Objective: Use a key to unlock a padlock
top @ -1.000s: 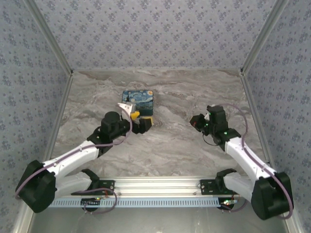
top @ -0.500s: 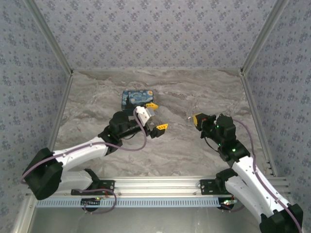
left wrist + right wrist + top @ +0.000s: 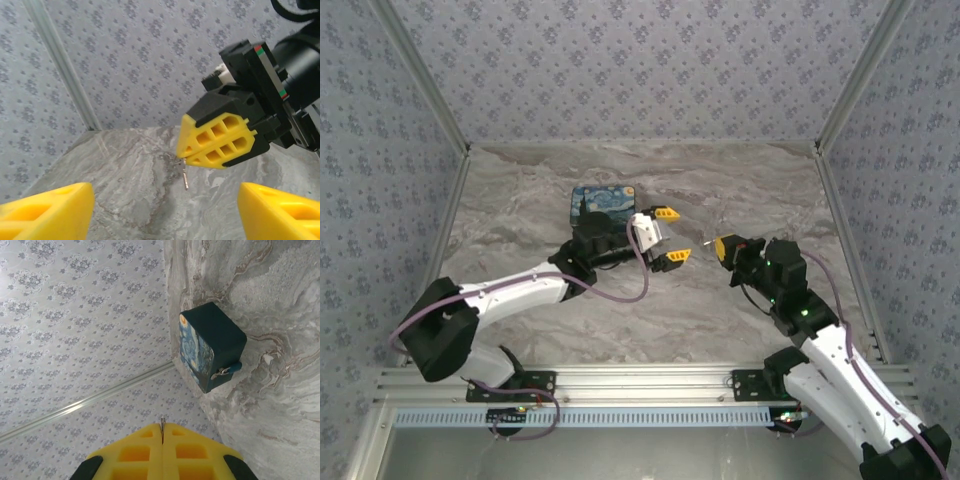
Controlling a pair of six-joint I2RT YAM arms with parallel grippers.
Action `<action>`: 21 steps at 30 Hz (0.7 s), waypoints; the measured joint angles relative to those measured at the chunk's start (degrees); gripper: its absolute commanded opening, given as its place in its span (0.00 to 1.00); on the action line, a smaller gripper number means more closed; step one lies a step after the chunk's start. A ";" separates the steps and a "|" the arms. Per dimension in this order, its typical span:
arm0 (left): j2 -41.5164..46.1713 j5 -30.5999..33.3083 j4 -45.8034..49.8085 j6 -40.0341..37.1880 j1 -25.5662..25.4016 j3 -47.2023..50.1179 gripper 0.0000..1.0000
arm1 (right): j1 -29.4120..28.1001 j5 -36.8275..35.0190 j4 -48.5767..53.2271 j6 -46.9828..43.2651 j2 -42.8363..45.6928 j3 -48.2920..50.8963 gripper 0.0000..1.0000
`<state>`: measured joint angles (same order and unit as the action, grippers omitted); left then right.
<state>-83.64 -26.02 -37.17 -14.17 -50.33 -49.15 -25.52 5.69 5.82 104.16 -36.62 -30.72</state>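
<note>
Key [image 3: 186,177] pinched, padlock [image 3: 229,369] on the box [image 3: 220,337]

The right gripper [image 3: 721,245] has its yellow fingers pressed together on the thin key. The left gripper [image 3: 675,235] faces it, close by, spread wide and holding nothing. The tiny blue padlock hangs on the side of the painted box on the desk [image 3: 740,190].

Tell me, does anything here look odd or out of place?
Nothing looks spilled or broken. One curious sight: the right end effector pinches a thin key by one end, so it sticks out in mid-air toward the open left end effector, away from the box with the small padlock on its side.
</note>
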 measured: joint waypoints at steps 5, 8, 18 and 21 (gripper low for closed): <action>-3.21 -1.33 1.09 -0.42 -0.61 -2.93 0.68 | -1.73 -1.57 -0.02 0.50 0.11 -0.61 0.00; -4.55 -1.81 1.27 -0.46 -0.70 -4.20 0.67 | -2.29 -2.29 -0.02 0.55 0.11 -0.76 0.00; -7.58 -1.88 1.86 -1.11 -0.81 -5.92 0.52 | -5.01 -4.57 0.00 0.66 0.26 -1.79 0.00; -8.24 -1.88 2.32 -1.38 -0.81 -6.38 0.45 | -5.55 -5.20 0.00 0.66 0.26 -1.79 0.00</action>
<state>-91.88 -27.90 -34.85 -15.55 -51.13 -55.53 -31.07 0.49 5.82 104.81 -36.36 -32.51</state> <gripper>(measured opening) 0.493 0.058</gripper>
